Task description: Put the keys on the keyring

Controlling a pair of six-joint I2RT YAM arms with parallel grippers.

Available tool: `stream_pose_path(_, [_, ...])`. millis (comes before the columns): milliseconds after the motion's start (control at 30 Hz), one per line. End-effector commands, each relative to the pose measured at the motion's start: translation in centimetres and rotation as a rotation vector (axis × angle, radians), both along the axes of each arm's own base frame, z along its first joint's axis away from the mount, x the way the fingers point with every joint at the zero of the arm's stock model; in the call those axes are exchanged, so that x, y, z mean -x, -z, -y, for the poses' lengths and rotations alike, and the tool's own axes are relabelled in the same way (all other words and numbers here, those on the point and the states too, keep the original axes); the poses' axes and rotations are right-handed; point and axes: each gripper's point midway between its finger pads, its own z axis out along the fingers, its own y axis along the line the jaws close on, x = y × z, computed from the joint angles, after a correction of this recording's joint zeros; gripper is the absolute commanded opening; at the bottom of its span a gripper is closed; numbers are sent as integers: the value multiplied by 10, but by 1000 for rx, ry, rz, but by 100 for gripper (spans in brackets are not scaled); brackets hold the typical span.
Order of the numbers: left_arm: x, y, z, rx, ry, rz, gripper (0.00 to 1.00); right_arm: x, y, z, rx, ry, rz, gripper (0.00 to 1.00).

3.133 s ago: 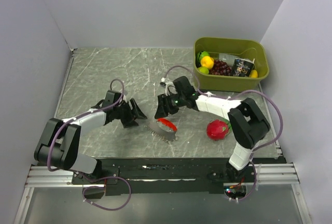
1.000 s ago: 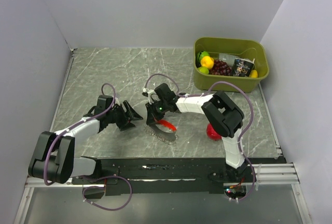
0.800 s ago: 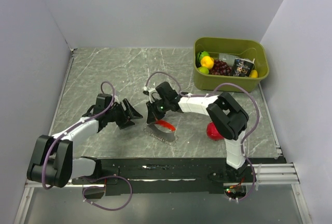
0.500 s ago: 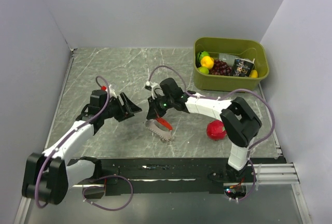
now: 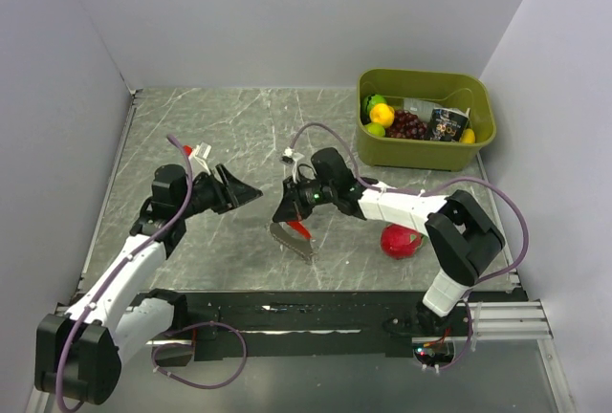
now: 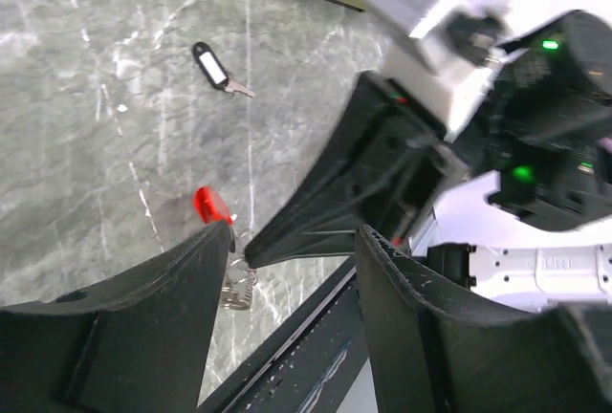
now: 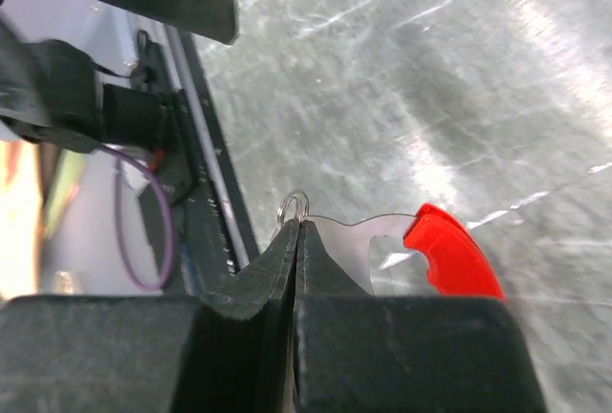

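My right gripper [image 5: 284,214] is shut on a metal tool, a curved red piece joined to a jagged silver strip that hangs below its tip. In the right wrist view the shut gripper [image 7: 298,228] pinches the silver plate [image 7: 368,246] beside a small wire ring [image 7: 294,207], and the red piece [image 7: 449,252] sticks out to the right. My left gripper [image 5: 245,193] is open, just left of the tool and apart from it. Beyond its spread fingers [image 6: 172,317] the keyring [image 6: 208,62], a small dark oval with a pale centre, lies on the table.
A round red fruit [image 5: 402,239] lies right of the tool beside the right arm. At the back right stands an olive bin [image 5: 478,131] holding fruit and a packet. Grey walls close in the marble table [image 5: 191,126] on three sides, with a black rail along its near edge.
The left arm has risen and swung its gripper back and up, jaws narrowing a little. The right gripper has shifted slightly right, now shut on the tool.
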Motion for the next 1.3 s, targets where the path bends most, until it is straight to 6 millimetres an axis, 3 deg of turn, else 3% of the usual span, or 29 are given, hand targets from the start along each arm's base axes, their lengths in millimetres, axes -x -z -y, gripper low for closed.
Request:
stream_pose_path(0, [8,-28,7,16,71,131,61,2,-46,-9,-197,-2,21,0])
stream_pose_path(267, [16,-29,12,-32,107,148,59,7,-84,-7,-301,19,61,0])
stream_pose_path(433, [23,-24,20,-87,153,145,66,11,-98,-2,-332,24,93,0])
stream_pose_path(667, [22,-31,16,-101,119,182,63,14,-82,3,-299,28,78,0])
stream_pose_path(867, [15,-22,4,-147,27,143,64,-3,-61,1,-174,82,113,0])
stream_pose_path(933, [7,-14,-5,-177,-42,112,66,-7,-45,3,-100,100,103,1])
stream_pose_path(1067, [0,19,-18,-243,-125,-17,68,-19,-33,-3,-27,112,90,22])
stream_pose_path(1100, [-3,31,-22,-262,-148,-61,67,-21,-25,-5,-8,113,79,37])
stream_pose_path(1133, [-4,42,-26,-270,-171,-107,67,-22,-20,-6,13,116,72,44])
stream_pose_path(1200, [-7,62,-34,-275,-196,-181,67,-26,-12,-12,41,122,70,55])
stream_pose_path(1267, [-4,80,-37,-258,-207,-256,66,-30,-9,-18,68,129,68,60])
